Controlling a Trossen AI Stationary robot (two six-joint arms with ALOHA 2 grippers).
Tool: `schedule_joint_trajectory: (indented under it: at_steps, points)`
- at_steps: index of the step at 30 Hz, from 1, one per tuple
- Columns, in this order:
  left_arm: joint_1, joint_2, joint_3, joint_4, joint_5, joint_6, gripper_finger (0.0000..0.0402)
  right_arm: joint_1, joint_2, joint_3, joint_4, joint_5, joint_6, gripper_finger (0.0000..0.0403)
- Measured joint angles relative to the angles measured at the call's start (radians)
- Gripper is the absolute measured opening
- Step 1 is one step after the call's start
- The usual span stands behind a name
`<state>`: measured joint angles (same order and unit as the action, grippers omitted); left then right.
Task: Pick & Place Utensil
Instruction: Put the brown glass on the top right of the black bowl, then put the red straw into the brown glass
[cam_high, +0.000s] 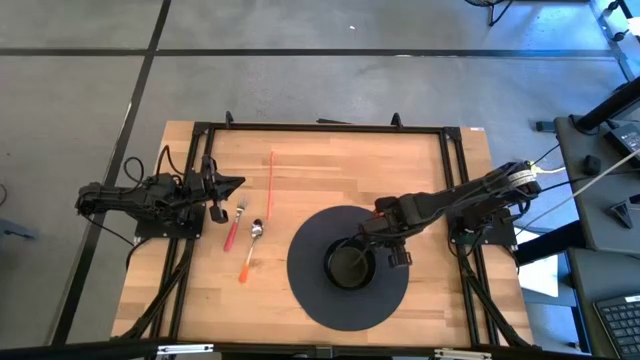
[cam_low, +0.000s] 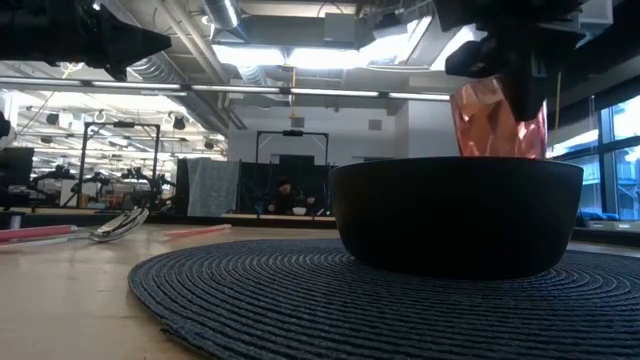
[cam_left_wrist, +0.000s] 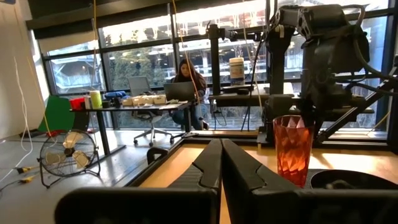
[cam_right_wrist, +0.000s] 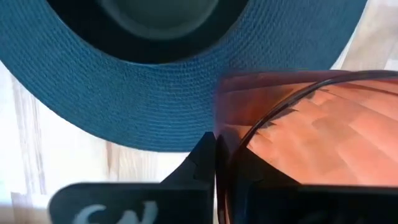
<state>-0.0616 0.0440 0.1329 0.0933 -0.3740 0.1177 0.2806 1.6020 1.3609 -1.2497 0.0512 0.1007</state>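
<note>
A fork (cam_high: 235, 225) with a red handle and a spoon (cam_high: 252, 248) with an orange handle lie side by side on the wooden table, left of a dark round placemat (cam_high: 310, 290). A black bowl (cam_high: 350, 265) stands on the mat. My right gripper (cam_high: 386, 230) points down at the mat's far right side, shut on a translucent orange cup (cam_left_wrist: 292, 149). The bowl hides the cup's lower part in the low view. My left gripper (cam_high: 232, 183) waits shut at the table's left, above the surface, touching nothing. My right gripper holds the orange cup by its rim (cam_right_wrist: 231, 144), one finger (cam_right_wrist: 199, 163) outside the wall and the other inside, seen through it. The fingers come from above, pointing down. The cup stays upright below them; whether its base touches the table I cannot tell.
A thin red stick (cam_high: 270, 180) lies on the wood, running toward the far edge, just beyond the utensils. A black frame (cam_high: 320, 127) borders the tabletop. Bare wood shows between the utensils and the placemat.
</note>
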Motion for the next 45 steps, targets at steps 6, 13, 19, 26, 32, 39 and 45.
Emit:
schedule_joint_trajectory:
  at_steps: [6,13,19,26,32,39,45]
  points:
    - [0.0,0.0,0.0,0.0,0.0,-0.001,0.0007,0.0,-0.002,-0.041,-0.001,0.002,0.026,0.0011]
    - [0.0,0.0,0.0,0.0,0.0,-0.003,0.0003,0.0,-0.007,-0.089,0.033,-0.002,0.023,0.0012]
    - [0.0,0.0,0.0,0.0,0.001,-0.003,0.0003,0.0,-0.044,-0.096,0.046,0.002,0.025,0.0041]
    - [0.0,0.0,0.0,0.0,0.0,-0.002,0.0003,-0.001,-0.119,-0.091,0.041,0.068,0.05,0.0121]
    - [0.0,0.0,0.0,0.0,0.0,-0.001,0.0002,-0.001,-0.209,-0.085,0.037,0.069,0.03,0.0162]
    - [0.0,0.0,0.0,0.0,0.001,-0.001,0.0007,0.024,-0.539,-0.149,0.388,0.161,-0.112,0.0149]
    - [0.0,0.0,0.0,-0.001,0.0,-0.001,0.0002,0.002,-0.895,-0.467,0.833,0.026,-0.202,0.0077]
